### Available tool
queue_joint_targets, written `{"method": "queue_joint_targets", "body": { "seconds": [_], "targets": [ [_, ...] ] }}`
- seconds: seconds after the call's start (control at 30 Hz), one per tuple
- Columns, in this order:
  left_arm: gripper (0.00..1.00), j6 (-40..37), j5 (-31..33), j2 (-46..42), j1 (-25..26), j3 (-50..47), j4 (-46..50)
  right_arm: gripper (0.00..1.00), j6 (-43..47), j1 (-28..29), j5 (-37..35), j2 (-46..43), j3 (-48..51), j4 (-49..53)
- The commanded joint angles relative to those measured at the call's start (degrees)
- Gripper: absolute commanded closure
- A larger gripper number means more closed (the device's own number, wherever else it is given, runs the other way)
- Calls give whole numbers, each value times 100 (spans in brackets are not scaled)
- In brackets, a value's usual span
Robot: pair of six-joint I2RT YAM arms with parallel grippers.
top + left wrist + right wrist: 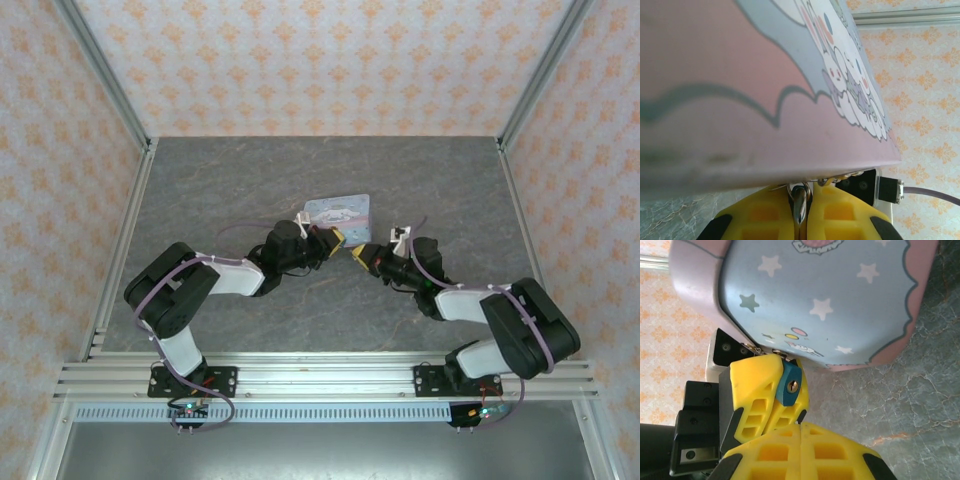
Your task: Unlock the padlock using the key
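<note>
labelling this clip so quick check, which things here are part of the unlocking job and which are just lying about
Part of the job:
- padlock, blue body, brass keyhole facing the right wrist camera
- left gripper, shut on the padlock
- right gripper, shut, close to the padlock

Just lying about:
- tin, pale blue with stars and cartoon figures, right beside the padlock
- table, grey marbled top

Blue padlock [788, 386]; pale-blue starry tin [830, 295]
</note>
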State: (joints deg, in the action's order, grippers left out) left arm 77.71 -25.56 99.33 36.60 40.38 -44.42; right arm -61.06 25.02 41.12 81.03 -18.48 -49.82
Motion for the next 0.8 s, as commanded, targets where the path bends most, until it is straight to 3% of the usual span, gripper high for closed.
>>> {"method": "queue_joint_targets", "body": {
  "seconds": [0.0,0.77],
  "targets": [
    [100,25,-150,-260,4,13,-351,100,-72,55,-130,197,-189,-439],
    [100,-54,-155,-205,34,-9,-334,100,-182,82,-196,479,-429,-572]
  ]
}}
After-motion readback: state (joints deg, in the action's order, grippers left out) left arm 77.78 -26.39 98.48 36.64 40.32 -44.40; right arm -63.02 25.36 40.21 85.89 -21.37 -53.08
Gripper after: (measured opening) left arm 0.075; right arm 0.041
